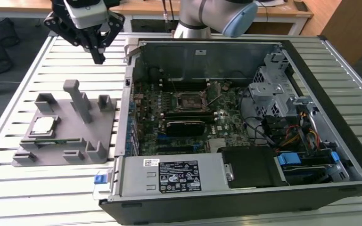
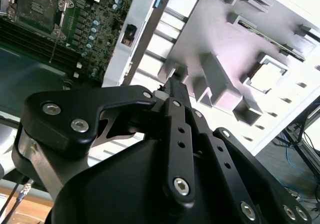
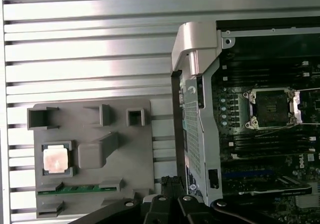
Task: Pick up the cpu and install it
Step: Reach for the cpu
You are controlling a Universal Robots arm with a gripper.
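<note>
The cpu (image 1: 44,126) is a small silvery square chip lying flat in a recess of the grey holder block (image 1: 64,153) on the slatted table, at the exterior view's left. Both wrist views show the cpu (image 3: 55,160) (image 2: 265,77) in that recess. My gripper (image 1: 98,59) hangs high over the table behind the holder, well above and apart from the chip, its black fingers shut together on nothing. In the wrist views the gripper (image 3: 170,183) (image 2: 175,87) points down beside the holder. The cpu socket (image 1: 189,100) (image 3: 272,107) on the motherboard stands uncovered, its bracket lifted.
The open computer case (image 1: 332,61) lies on its side at the exterior view's right, with a labelled power supply (image 1: 168,176), drive cage (image 1: 275,84) and cables inside. A green memory stick (image 3: 80,189) sits in the holder's edge slot. Upright posts (image 1: 74,96) rise from the holder.
</note>
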